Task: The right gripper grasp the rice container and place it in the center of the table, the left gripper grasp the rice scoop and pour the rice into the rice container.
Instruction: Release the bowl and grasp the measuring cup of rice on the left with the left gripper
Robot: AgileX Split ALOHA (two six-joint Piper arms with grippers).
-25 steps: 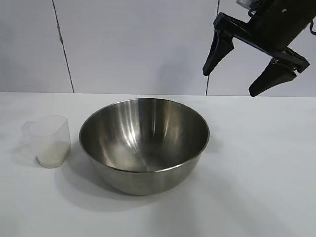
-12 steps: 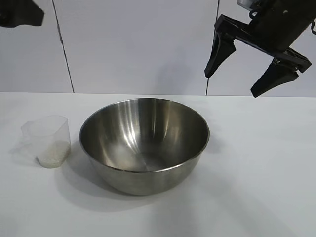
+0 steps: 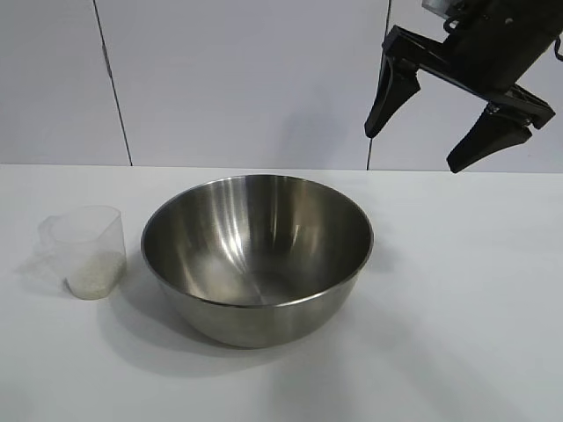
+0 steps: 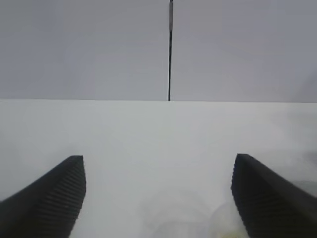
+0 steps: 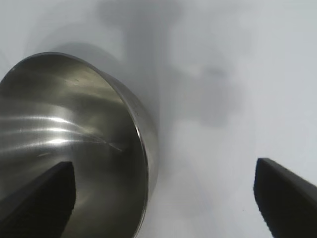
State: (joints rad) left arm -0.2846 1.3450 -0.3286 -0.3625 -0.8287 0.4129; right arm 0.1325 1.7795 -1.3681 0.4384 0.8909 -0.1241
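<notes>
Half a second ago a dark piece of the left arm showed at the exterior view's upper left corner; now it is gone from that view. At far left the rice scoop [image 3: 84, 251] stands upright on the table [image 3: 457, 334], rice [image 3: 92, 274] in its bottom. Just beside it sits the rice container [image 3: 257, 255], mid-table. The left gripper [image 4: 157, 198] spreads wide over a blurred, cut-off rim. Upper right, the right gripper [image 3: 459, 123] hangs released.

Right claw [image 3: 457, 127] raised, fingers spread, left claw [image 4: 158, 198] spread wide
</notes>
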